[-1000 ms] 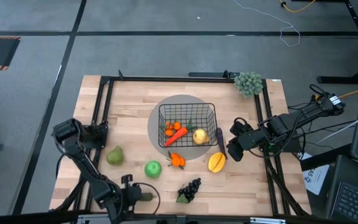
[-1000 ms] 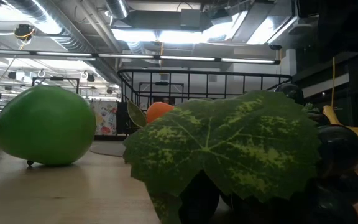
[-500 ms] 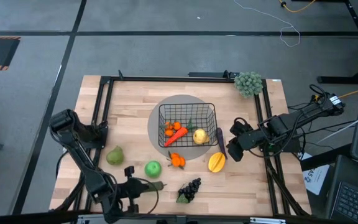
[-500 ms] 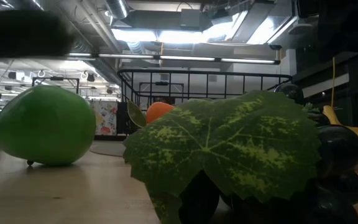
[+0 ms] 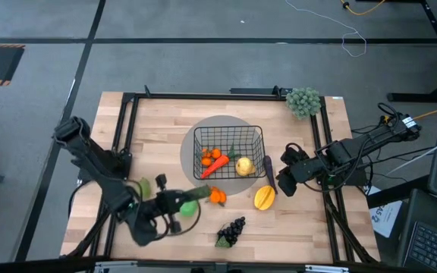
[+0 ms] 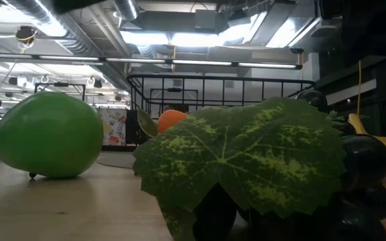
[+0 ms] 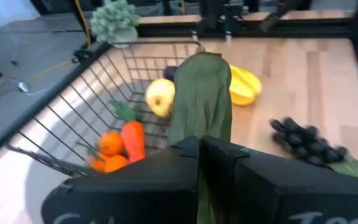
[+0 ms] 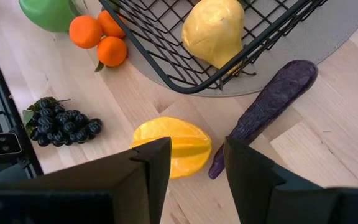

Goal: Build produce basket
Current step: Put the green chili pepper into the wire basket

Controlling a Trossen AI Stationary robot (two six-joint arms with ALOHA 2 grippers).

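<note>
My left gripper (image 5: 174, 203) is shut on a dark green cucumber (image 7: 201, 93) and hangs above the table just near-left of the black wire basket (image 5: 228, 152). The basket stands on a grey disc and holds oranges, a carrot (image 7: 132, 140) and a yellow fruit (image 7: 160, 96). On the table lie a green apple (image 6: 49, 134), a pear (image 5: 137, 186), loose oranges (image 5: 216, 196), grapes (image 5: 231, 231), a yellow fruit (image 8: 176, 149) and a purple eggplant (image 8: 266, 112). My right gripper (image 8: 194, 163) stands open above the yellow fruit and the eggplant. My left gripper pinches the cucumber's near end (image 7: 199, 138) between its two fingers. The fingers lie almost level and come from the table's near left, with the cucumber running on along them. It sticks out ahead toward the basket, lifted clear of the table.
A pale grey-green bushy cluster (image 5: 303, 101) sits at the far right corner. A black metal frame (image 5: 127, 114) runs round the tabletop. Bare wood lies along the far edge and at the near right.
My left gripper has risen from the near edge and gone toward the basket, tipping from pointing steeply down to almost level. The cucumber has come up with it, lifted clear of the table, and now points at the basket.
</note>
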